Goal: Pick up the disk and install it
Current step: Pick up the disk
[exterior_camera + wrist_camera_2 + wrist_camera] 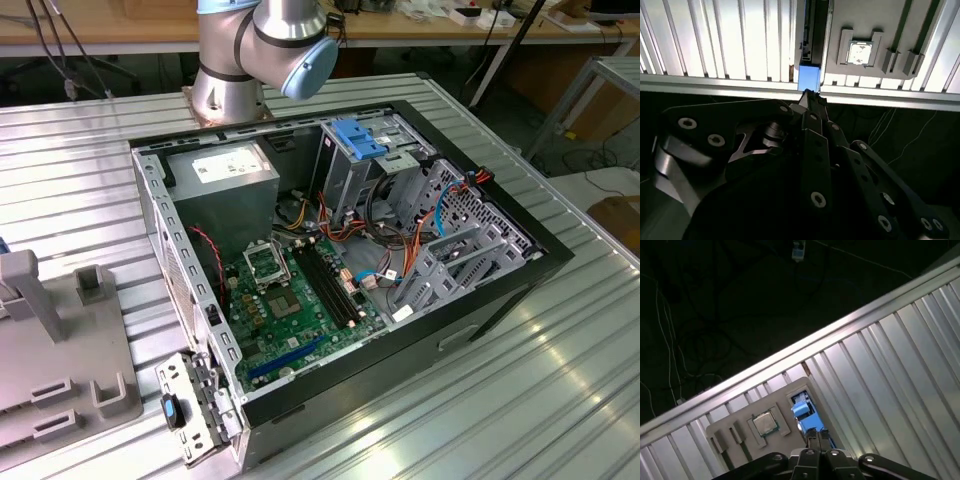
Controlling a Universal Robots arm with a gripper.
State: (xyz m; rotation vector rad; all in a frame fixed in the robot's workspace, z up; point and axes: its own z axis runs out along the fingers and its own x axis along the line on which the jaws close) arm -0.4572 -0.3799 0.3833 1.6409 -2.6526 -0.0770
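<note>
The disk [808,78] stands on edge in a slot of a grey fixture [860,20]. Its bright blue rail end faces the camera, with the grey metal body [812,30] behind it. In the first wrist view the disk [802,408] shows as a blue piece at the fixture's corner. My gripper [811,96] hangs just short of that blue end, its black fingertips [816,432] drawn together with nothing seen between them. In the exterior view the open computer case [340,250] lies on the ribbed metal table, its drive cage [470,240] at the exterior view's right.
A processor chip [859,52] sits in a recess of the fixture beside the disk. The fixture [60,350] lies at the exterior view's left, near the table edge [720,85], with dark floor and cables beyond. The arm's base [232,85] stands behind the case.
</note>
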